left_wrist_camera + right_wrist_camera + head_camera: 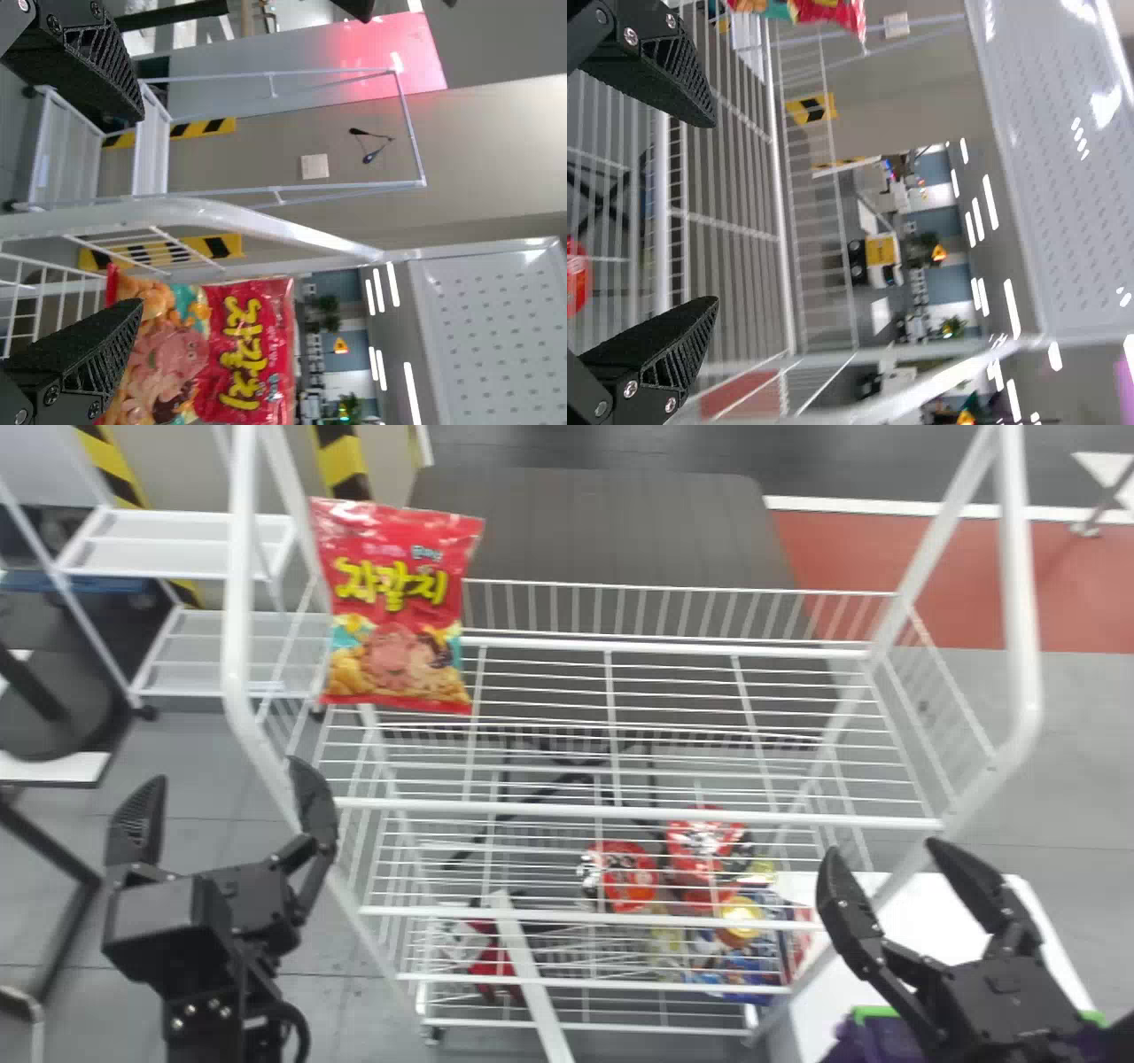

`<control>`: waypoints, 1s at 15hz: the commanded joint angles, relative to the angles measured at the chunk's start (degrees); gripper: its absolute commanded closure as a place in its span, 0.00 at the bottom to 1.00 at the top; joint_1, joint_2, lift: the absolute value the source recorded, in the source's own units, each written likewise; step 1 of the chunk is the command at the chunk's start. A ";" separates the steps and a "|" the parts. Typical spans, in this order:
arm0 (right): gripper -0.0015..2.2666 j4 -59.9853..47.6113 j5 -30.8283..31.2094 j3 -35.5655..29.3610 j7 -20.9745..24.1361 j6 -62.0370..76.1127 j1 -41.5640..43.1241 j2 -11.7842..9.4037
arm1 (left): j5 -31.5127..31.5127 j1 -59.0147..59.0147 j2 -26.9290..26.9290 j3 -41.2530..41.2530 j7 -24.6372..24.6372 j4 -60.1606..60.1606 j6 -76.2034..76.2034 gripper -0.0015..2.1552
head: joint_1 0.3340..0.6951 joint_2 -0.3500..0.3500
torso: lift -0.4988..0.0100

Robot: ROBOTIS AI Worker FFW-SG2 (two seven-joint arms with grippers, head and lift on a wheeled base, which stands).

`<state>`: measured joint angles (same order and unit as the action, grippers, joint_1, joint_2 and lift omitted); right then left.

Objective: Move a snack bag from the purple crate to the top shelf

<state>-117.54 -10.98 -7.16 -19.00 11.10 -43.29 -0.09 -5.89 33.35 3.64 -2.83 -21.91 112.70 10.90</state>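
Red and tall, the snack bag (394,611) stands upright at the left end of the top shelf (638,812), ahead and slightly right of my left hand (230,775), the nearer one, spread open and empty. My right hand (883,850) is also wide open, holding nothing, above the purple crate (873,1038); my own arm and the view's lower edge hide what's inside, so I can't tell whether another bag waits.

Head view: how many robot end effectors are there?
2. The left end effector is open at the left side of the white rack. The right end effector is open near its right side, above the purple crate.
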 commanded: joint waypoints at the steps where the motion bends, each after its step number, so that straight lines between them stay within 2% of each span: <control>1: 0.05 0.73 3.68 4.53 2.21 5.29 -0.57 0.00 | 0.97 1.98 0.14 1.60 1.78 -0.11 2.67 0.04 | 1.00 0.57 | 1.00; 2: 0.05 1.61 5.35 6.28 4.23 9.51 -0.92 0.00 | 2.37 2.50 0.14 2.22 3.10 -0.38 1.97 0.04 | 1.00 0.64 | 1.00; 3: 0.05 2.40 7.73 7.69 6.34 10.74 -1.01 0.00 | 3.16 2.86 0.14 2.39 5.30 -0.38 0.38 0.04 | 1.00 0.66 | 1.00; 7: 0.05 4.16 9.83 8.57 7.13 9.33 -0.83 0.00 | 3.60 2.59 0.14 3.53 6.79 -1.43 -4.71 0.04 | 1.00 0.75 | 1.00; 15: 0.05 4.86 9.57 8.04 6.96 8.45 -0.21 0.00 | 3.43 2.50 0.05 3.80 6.36 -1.52 -4.19 0.04 | 1.00 0.78 | 1.00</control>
<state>-112.66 -1.32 0.96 -12.04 19.55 -43.45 -0.09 -2.46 35.86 3.69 1.01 -15.66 111.28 6.71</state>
